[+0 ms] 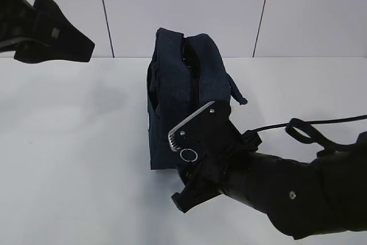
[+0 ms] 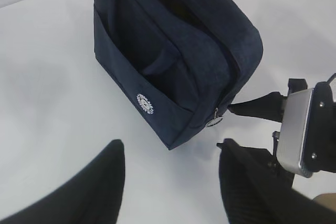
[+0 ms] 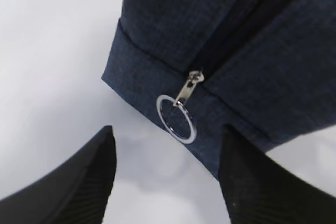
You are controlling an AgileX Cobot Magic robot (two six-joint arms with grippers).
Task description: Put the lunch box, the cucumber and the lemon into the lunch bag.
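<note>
White tabletop [image 1: 74, 159] and pale panelled wall [image 1: 183, 4] frame the scene, and on that bare surface the lunch bag [image 1: 183, 96] stands about mid-table, dark navy, its long zipper line running along the top and down the near end. At that near end the slider hangs low with its silver ring pull [image 3: 176, 118] lying against the fabric; the top seam looks parted, a dark gap showing between the two flaps, though how far it is open I cannot tell. The right gripper [image 3: 168, 177] hovers just in front of the ring, fingers spread wide with nothing between them, the ring lying above the gap and untouched. The left gripper [image 2: 170, 177] hangs high off to the bag's side, its fingers likewise apart and empty, well away from the logo-printed pocket [image 2: 146, 103]. No lunch box, cucumber or lemon appears in any view; whether they are already inside cannot be seen. Judging by this, the work concerns the zipper, and the packing itself cannot be confirmed as done.
</note>
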